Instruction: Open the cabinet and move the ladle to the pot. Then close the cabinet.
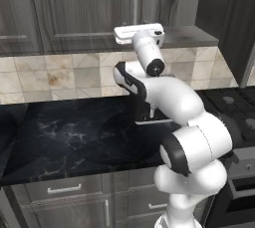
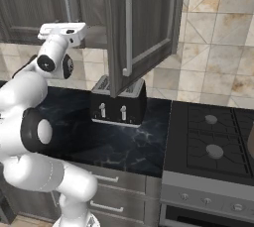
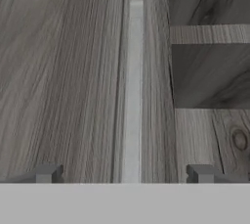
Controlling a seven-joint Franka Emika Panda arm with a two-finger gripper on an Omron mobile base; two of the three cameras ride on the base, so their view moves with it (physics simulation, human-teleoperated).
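Observation:
The cabinet [image 2: 30, 8] hangs above the counter. Its right door [image 2: 149, 18] stands swung out, its silver handle [image 2: 127, 32] facing me. The left door [image 3: 63, 81] is shut. My gripper [image 3: 124, 174] is open and points straight at the left door, whose vertical bar handle [image 3: 133, 91] runs up between the two fingertips [image 3: 49, 173]. The hand [image 1: 139, 32] is raised to the cabinet's lower edge, also seen as the white hand [image 2: 62, 30]. Beside the handle the pale inside of the cabinet [image 3: 210, 76] shows with one shelf. The ladle is hidden and only the pot's edge is in view, on the stove.
A black toaster [image 2: 119, 104] stands on the dark marble counter [image 1: 64, 132] under the open door. A stove [image 2: 213, 137] lies to the right. Low drawers [image 1: 64, 188] run below the counter. A tiled backsplash [image 1: 60, 75] covers the wall.

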